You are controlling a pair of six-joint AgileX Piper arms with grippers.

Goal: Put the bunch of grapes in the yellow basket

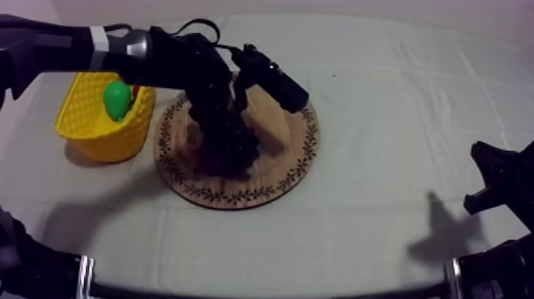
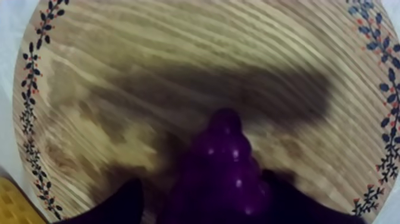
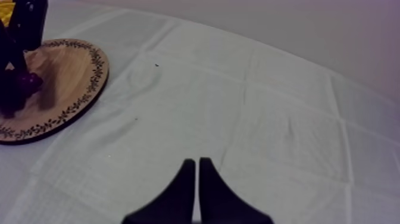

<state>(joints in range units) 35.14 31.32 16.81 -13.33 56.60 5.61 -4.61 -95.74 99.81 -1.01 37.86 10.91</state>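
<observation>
A dark purple bunch of grapes lies on the round wooden board with a patterned rim. My left gripper reaches down from the upper left onto the bunch and hides most of it from above. In the left wrist view its black fingers stand apart on either side of the grapes, open, with a dark gap at one side. The yellow basket stands just left of the board. My right gripper is shut on nothing, well above the cloth at the right.
A green pear lies in the basket with a bit of a small red fruit behind it. From the right wrist view the board and left arm lie far off across bare cloth.
</observation>
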